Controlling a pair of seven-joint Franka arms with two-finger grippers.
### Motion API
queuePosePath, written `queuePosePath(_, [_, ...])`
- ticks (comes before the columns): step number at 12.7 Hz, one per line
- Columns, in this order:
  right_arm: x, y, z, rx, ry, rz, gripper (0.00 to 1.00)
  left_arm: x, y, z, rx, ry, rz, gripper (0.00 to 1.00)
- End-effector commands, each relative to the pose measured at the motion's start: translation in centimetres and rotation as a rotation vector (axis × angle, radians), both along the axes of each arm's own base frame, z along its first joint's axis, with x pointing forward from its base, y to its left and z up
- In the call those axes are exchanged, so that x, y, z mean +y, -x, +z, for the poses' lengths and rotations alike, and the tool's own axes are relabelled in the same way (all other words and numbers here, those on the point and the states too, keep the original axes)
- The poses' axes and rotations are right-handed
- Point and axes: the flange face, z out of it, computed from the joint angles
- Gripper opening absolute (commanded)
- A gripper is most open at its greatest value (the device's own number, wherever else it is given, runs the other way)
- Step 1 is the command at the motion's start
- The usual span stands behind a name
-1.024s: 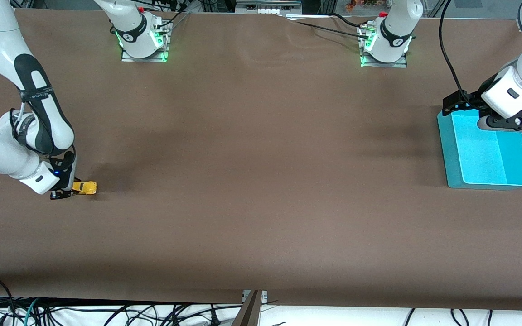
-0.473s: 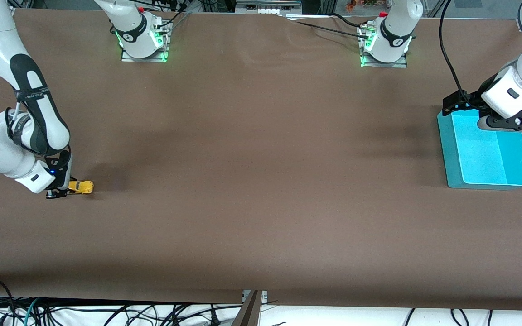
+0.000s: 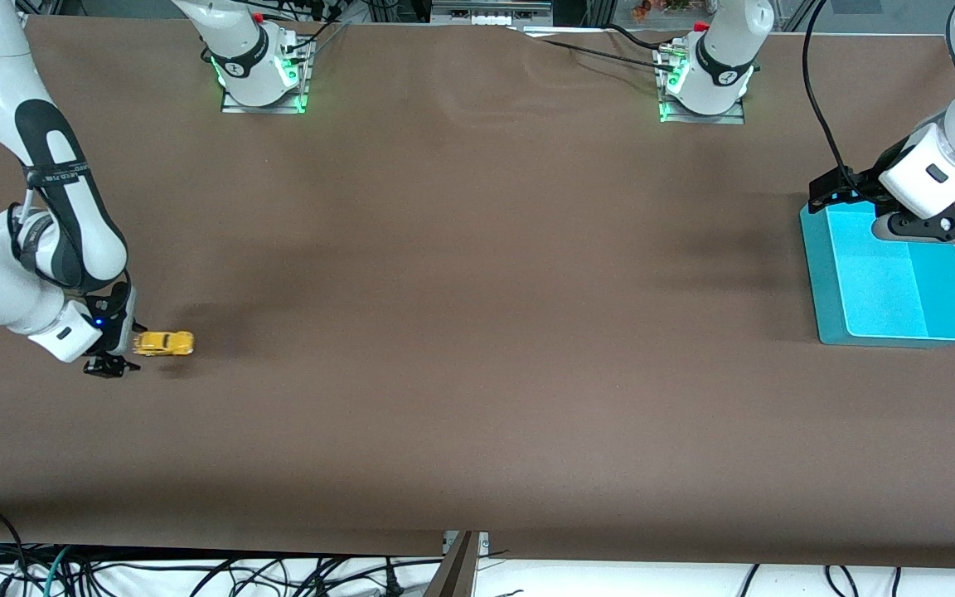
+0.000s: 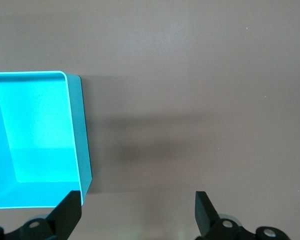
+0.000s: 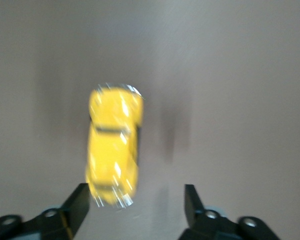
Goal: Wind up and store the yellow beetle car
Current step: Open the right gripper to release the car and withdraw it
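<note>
The car (image 3: 162,343) sits on the bench (image 3: 477,332) at the right arm's end, just beside the right tool (image 3: 110,366), fingers apart. The left tool (image 3: 850,195), fingers apart, waits over the tray (image 3: 826,282) rim.

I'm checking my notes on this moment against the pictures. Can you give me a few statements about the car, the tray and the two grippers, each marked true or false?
1. The right gripper is shut on the yellow beetle car. False: it is open, and the car sits on the table beside it.
2. The car lies in the turquoise tray. False: the tray holds nothing, and the car is at the right arm's end of the table.
3. The left gripper is open. True.
4. The left gripper hangs over the tray's edge. True.
</note>
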Motion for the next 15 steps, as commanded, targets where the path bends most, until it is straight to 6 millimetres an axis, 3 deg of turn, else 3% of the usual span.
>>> queuePosePath(1, [0.4,-2.2,4.9,0.035,-0.049,-0.078,1.0,0.3,0.1,0.1,0.004,-0.008,-0.004,1.0])
queuePosePath(5, [1.0,-1.8,10.2,0.075,-0.066,-0.269,1.0,0.3,0.1,0.1,0.004,-0.008,-0.006,1.0])
queuePosePath(11, [3.3,-0.3,22.4,0.188,-0.083,-0.643,1.0,0.4,0.1,0.1,0.004,-0.008,-0.003,1.0])
queuePosePath(13, [3.7,0.1,25.4,0.208,-0.084,-0.72,1.0,0.4,0.1,0.1,0.004,-0.008,-0.004,1.0])
queuePosePath(15, [4.2,0.9,27.2,0.232,-0.078,-0.909,1.0,0.4,0.1,0.1,0.004,-0.008,-0.004,1.0])
